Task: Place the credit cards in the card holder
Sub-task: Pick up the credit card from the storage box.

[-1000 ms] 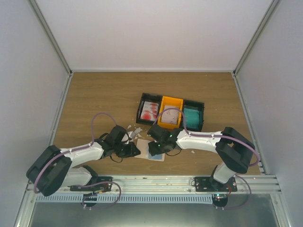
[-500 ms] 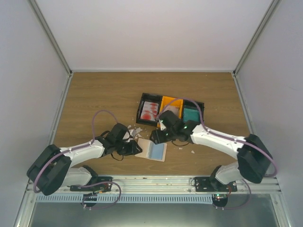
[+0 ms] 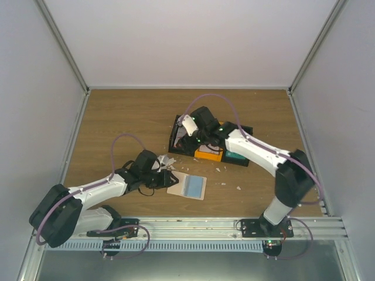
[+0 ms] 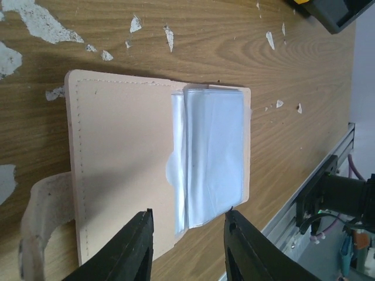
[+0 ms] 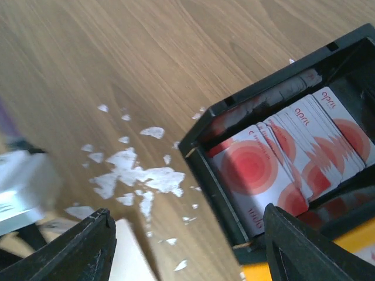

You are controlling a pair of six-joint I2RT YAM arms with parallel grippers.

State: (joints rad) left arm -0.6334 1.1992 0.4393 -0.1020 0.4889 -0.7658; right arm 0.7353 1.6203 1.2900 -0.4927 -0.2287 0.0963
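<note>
"Well, where are things?"

"Right gripper [image 5: 196, 246], open, hangs over credit cards [image 5: 275, 170] in the tray [image 5: 202, 170] beyond the card holder [image 4: 123, 158]; left gripper [image 4: 188, 246] gapes empty at its edge. Tightly stacked cards: it could pinch several."

Lighting bright, even; soft shadows on the brown wood-grain bench [image 3: 117, 117]. Right wrist view blurred at its left edge.

White arms [image 3: 99, 188], black joints [image 3: 58, 208], purple cables [image 3: 115, 149]
</note>
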